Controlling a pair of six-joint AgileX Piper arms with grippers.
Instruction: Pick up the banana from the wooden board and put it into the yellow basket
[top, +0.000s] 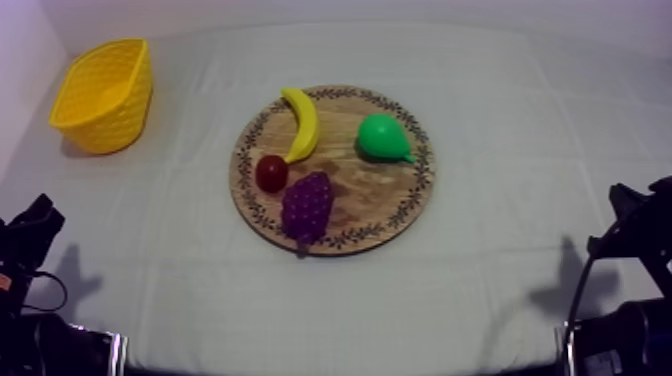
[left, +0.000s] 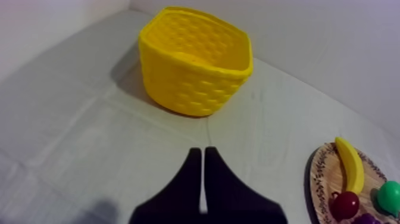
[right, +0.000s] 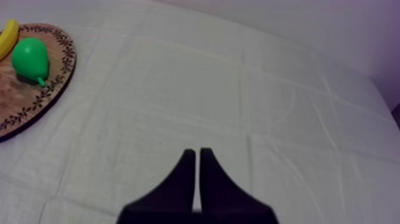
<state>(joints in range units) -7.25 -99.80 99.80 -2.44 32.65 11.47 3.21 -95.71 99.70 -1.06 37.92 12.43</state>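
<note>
Yellow banana (top: 302, 122) lies on the wooden board (top: 400, 205), running inward from the rim at about 11 o'clock. Its lower end is just beside the small red fruit (top: 271, 173) at 9 o'clock. Grapes (top: 306, 203) sit at 7 o'clock, close under the red fruit. Pear (top: 382, 137) is at 2 o'clock, apart from the banana.

The board is mid-table on the cloth (top: 500, 120). The yellow basket (top: 105, 95) stands at the table's 10 o'clock corner, well apart from the board.

I read my left gripper (left: 203, 156) as closed on nothing, its fingers pressed together in a narrow wedge. It hangs over bare cloth with the basket ahead of it.

My right gripper (right: 194, 154) is the same, fingers together and empty over bare cloth, well apart from the board.

From above, my left arm (top: 30, 235) sits low at 8 o'clock and my right arm (top: 635, 225) at 4 o'clock.
</note>
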